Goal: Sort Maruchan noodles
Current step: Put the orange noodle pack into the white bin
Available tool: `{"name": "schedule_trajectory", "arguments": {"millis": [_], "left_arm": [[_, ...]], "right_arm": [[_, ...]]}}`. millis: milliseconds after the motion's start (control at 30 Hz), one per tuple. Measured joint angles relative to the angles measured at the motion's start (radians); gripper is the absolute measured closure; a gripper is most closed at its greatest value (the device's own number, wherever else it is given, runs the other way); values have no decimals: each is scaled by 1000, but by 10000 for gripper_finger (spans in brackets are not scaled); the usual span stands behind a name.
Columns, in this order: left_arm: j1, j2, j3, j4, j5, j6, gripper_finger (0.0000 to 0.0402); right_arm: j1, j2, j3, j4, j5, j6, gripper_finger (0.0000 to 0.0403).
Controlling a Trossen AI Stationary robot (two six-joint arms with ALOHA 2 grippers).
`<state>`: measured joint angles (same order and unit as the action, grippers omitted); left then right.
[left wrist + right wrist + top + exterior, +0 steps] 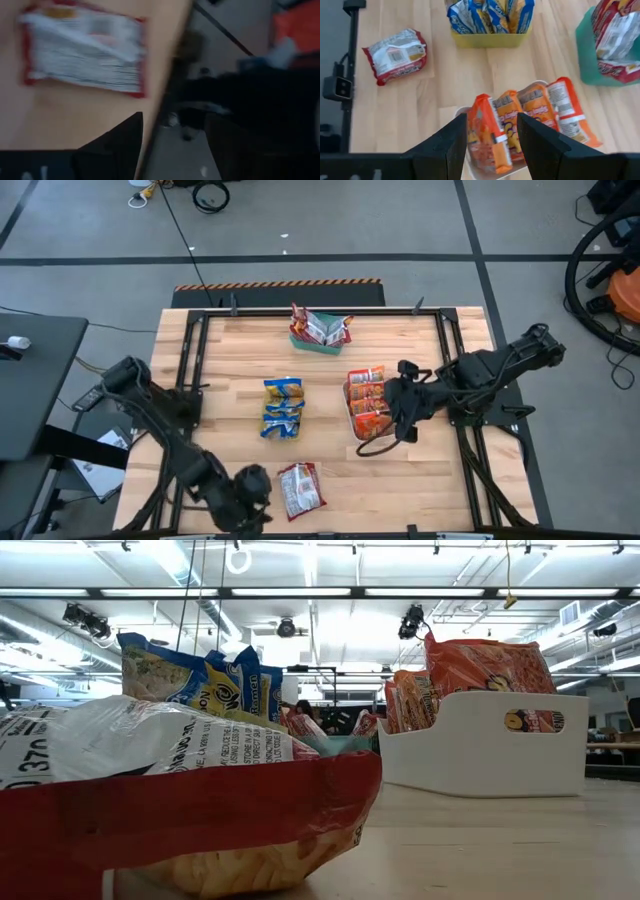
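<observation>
Light: bright, even, from ceiling strip lamps (300, 590) that I see glaring in the low view | Shadows: soft and short on my worktop (330, 480) | Blur: my left wrist view is heavily smeared, white-and-red packet (85, 52) indistinct | Focus: nearest packet (180, 800) in low view soft | Overhead and right wrist views: sharp.

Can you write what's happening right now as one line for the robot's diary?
left gripper: open, beside white-red packet lying loose on table | right gripper: open, over orange packets in white tray | blue packets: in yellow tray
</observation>
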<state>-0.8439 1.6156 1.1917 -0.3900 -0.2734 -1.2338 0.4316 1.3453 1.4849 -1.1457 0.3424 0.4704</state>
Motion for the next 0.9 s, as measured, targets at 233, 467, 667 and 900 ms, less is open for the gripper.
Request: {"name": "schedule_trajectory", "arguments": {"millis": [233, 467, 667, 900], "left_arm": [[110, -23, -273, 109, -79, 39, 182], [257, -26, -535, 650, 40, 178, 182], [271, -24, -561, 665, 1, 353, 182], [299, 5, -562, 721, 5, 483, 182]], "right_arm": [[35, 3, 0, -2, -51, 75, 226], [48, 3, 0, -46, -112, 168, 226], [61, 3, 0, -62, -119, 218, 226], [57, 3, 0, -62, -110, 234, 226]]}}
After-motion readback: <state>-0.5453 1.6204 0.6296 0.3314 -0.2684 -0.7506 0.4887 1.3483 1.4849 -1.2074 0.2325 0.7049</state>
